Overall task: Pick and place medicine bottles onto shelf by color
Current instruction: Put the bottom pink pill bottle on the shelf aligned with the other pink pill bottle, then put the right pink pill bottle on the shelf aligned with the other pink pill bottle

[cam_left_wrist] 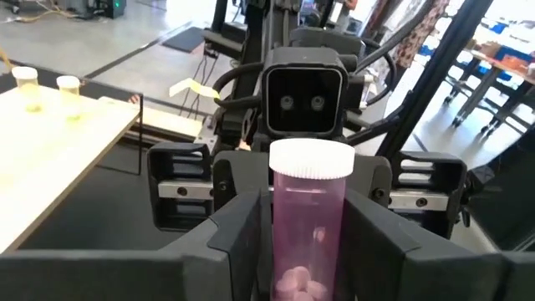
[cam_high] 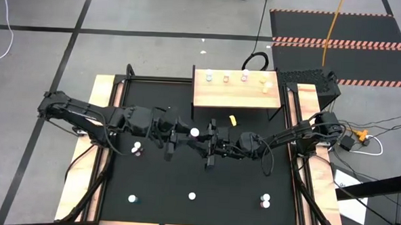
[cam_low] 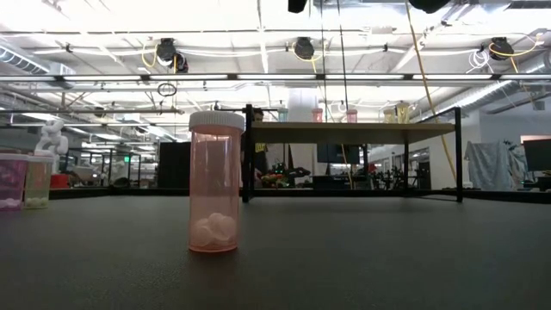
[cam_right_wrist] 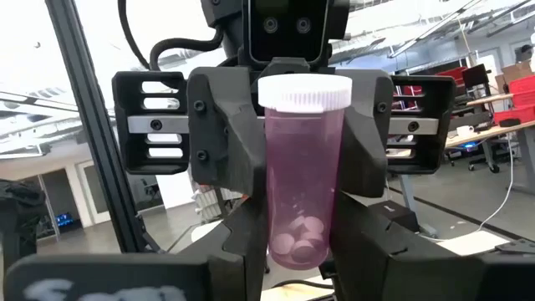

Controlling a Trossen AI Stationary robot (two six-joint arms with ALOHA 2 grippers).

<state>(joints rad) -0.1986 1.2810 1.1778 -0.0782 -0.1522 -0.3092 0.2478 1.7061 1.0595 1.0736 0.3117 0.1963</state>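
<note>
A purple-tinted medicine bottle (cam_high: 195, 132) with a white cap is upright above the middle of the table, held between both grippers. My left gripper (cam_high: 186, 133) comes from the table's left and my right gripper (cam_high: 205, 136) from its right, and both are shut on it. The light-wood shelf (cam_high: 235, 94) stands at the far edge on thin black legs, with several bottles (cam_high: 226, 78) standing on it. More bottles stand on the black table, near left (cam_high: 132, 198), near middle (cam_high: 192, 195) and near right (cam_high: 265, 200). My left gripper pinches the bottle's round body (cam_left_wrist: 284, 226) between its two fingers (cam_left_wrist: 242, 234), one on each side below the white cap. The fingers come about level from the table's left. The bottle is upright and clear of the table. My right gripper pinches the lower part of the same bottle's body (cam_right_wrist: 284, 242) between its two fingers (cam_right_wrist: 230, 259). They come from the table's right, slanting a little upward. The left gripper's fingers (cam_right_wrist: 226, 142) sit higher on the body, just under the cap.
A pink bottle (cam_low: 213, 185) stands close in the low view, with a purple bottle (cam_low: 10, 181) and a yellowish bottle (cam_low: 36, 181) at the left. A small yellow tag is attached to the right arm. Another bottle (cam_high: 137, 148) stands under the left arm.
</note>
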